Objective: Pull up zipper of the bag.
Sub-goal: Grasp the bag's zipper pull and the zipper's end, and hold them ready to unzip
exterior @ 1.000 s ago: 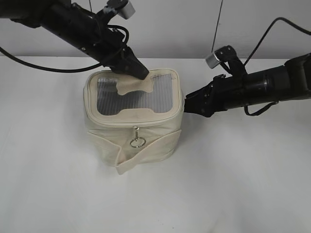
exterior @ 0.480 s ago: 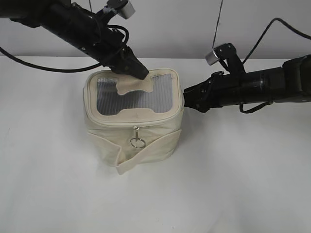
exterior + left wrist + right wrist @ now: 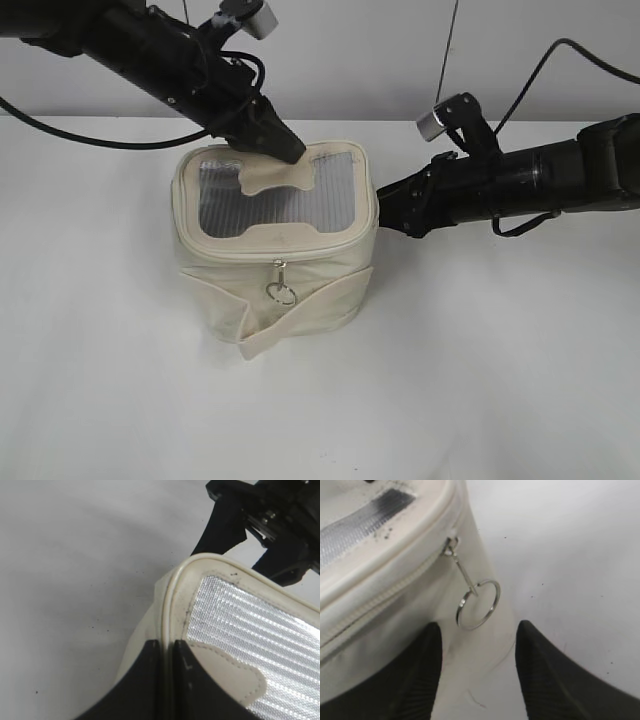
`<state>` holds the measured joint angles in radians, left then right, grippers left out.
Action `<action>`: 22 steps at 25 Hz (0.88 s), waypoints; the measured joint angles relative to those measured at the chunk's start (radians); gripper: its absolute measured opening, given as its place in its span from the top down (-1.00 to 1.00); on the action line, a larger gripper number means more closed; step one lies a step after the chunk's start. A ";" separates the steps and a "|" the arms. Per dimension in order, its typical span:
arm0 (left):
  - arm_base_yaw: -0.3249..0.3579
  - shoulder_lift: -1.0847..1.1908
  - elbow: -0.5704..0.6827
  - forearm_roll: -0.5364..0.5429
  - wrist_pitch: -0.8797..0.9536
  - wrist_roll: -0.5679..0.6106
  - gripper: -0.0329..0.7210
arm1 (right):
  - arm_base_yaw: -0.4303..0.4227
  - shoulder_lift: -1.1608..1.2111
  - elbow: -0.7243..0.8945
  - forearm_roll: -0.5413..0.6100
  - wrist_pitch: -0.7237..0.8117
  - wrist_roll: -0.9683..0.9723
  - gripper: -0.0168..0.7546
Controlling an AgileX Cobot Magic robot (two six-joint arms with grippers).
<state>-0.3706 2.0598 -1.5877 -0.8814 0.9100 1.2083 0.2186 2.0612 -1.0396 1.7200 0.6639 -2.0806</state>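
The cream bag stands on the white table, its grey ribbed lid window facing up. My left gripper is shut on the back rim of the lid, pinching the piping. The zipper runs round the lid rim. One silver slider with a ring pull hangs at the front. A second ring pull hangs on the bag's right side. My right gripper is open just below that ring, at the bag's right side, not holding it.
The flat cream strap wraps the bag's lower front. White table lies all round. A grey wall stands behind. The right arm's black cable loops above it.
My right gripper has moved a little left, closer to the bag's right side. The left gripper and bag have not moved.
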 joint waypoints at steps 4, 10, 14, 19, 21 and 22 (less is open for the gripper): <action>0.000 0.000 0.000 0.000 0.000 0.000 0.80 | 0.000 0.000 0.000 -0.017 0.000 0.005 -0.05; 0.000 0.000 0.000 0.000 -0.001 0.000 0.80 | 0.001 0.001 0.000 0.034 0.000 0.000 -0.05; 0.000 0.000 0.000 0.002 -0.003 0.000 0.80 | 0.009 0.004 -0.023 0.044 -0.004 -0.001 -0.05; 0.000 0.000 0.000 0.008 -0.012 -0.001 0.80 | 0.051 0.004 -0.055 0.045 -0.079 -0.001 0.08; 0.001 0.000 0.000 0.011 -0.015 -0.001 0.80 | 0.068 0.004 -0.069 0.041 -0.109 -0.001 0.33; 0.002 0.000 0.000 0.011 -0.017 -0.002 0.80 | 0.075 0.004 -0.077 0.037 -0.117 -0.001 0.54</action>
<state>-0.3689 2.0598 -1.5877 -0.8707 0.8925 1.2064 0.2937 2.0651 -1.1162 1.7575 0.5467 -2.0813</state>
